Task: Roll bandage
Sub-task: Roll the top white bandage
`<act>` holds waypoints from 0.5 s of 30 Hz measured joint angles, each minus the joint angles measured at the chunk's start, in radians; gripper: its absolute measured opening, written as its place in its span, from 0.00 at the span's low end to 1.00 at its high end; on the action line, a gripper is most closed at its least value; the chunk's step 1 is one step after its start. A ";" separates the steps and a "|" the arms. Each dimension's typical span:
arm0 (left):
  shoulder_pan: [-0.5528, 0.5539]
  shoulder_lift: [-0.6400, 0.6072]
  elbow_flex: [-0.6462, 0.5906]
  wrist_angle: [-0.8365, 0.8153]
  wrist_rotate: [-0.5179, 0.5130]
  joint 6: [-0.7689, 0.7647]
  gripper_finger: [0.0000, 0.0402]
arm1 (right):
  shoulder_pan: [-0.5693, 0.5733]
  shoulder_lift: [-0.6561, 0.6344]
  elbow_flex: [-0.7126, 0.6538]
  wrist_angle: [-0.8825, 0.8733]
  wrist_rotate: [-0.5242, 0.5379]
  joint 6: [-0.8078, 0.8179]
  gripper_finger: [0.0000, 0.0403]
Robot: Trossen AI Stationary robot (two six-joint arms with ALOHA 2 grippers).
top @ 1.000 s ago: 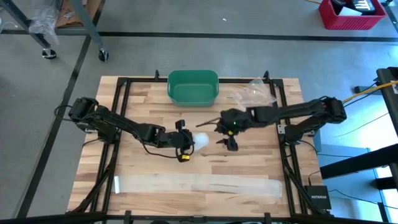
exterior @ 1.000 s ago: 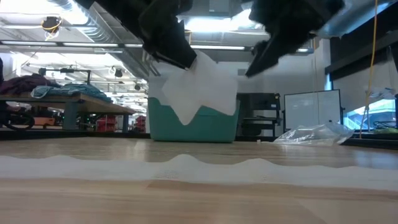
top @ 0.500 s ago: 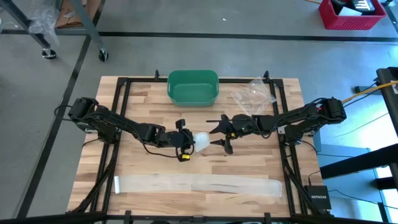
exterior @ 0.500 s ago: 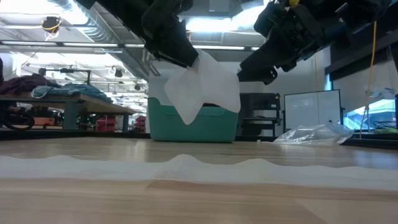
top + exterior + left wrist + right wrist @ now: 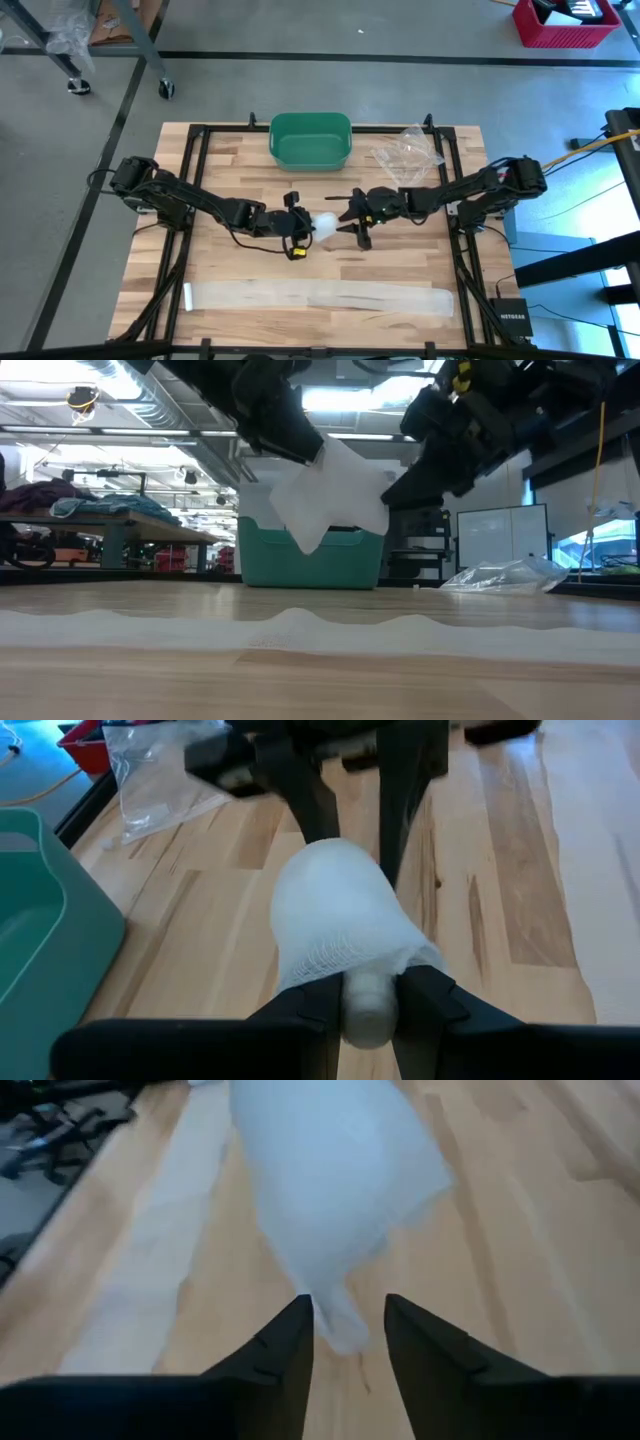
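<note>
Both grippers meet mid-table around a hanging gauze wad (image 5: 325,224), crowding the centre. Behind them the green bin (image 5: 310,140) and a plastic bag (image 5: 408,152) block the far edge. A long gauze strip (image 5: 315,296) lies along the near edge; bare wood between stays passable.

A white bandage (image 5: 330,495) hangs between two dark grippers above the table (image 5: 320,680). Behind it stands a green bin (image 5: 310,565); a flat gauze strip (image 5: 300,630) lies across the front, a plastic bag (image 5: 500,575) farther back.

White gauze bandage (image 5: 325,226) — bunched, hanging mid-air above table centre.
</note>
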 joint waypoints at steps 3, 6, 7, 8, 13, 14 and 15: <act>-0.001 0.000 0.000 0.010 0.000 0.005 0.13 | 0.000 0.033 0.001 0.087 -0.039 0.002 0.31; -0.002 0.000 0.000 0.009 0.000 0.005 0.13 | 0.000 0.042 0.000 0.118 -0.048 -0.002 0.31; -0.002 0.000 0.000 0.009 0.000 0.005 0.13 | 0.000 0.042 0.000 0.120 -0.056 -0.002 0.29; -0.002 0.000 0.000 0.009 0.000 0.007 0.13 | 0.000 0.042 0.000 0.125 -0.062 -0.002 0.27; -0.009 -0.001 0.000 0.007 0.001 0.036 0.13 | 0.030 0.035 0.006 0.126 -0.055 -0.039 0.04; -0.010 -0.001 0.000 0.007 0.002 0.039 0.13 | 0.039 0.028 0.011 0.115 -0.055 -0.054 0.03; -0.013 -0.001 0.000 0.006 0.002 0.042 0.13 | 0.048 0.016 0.020 0.098 -0.054 -0.056 0.03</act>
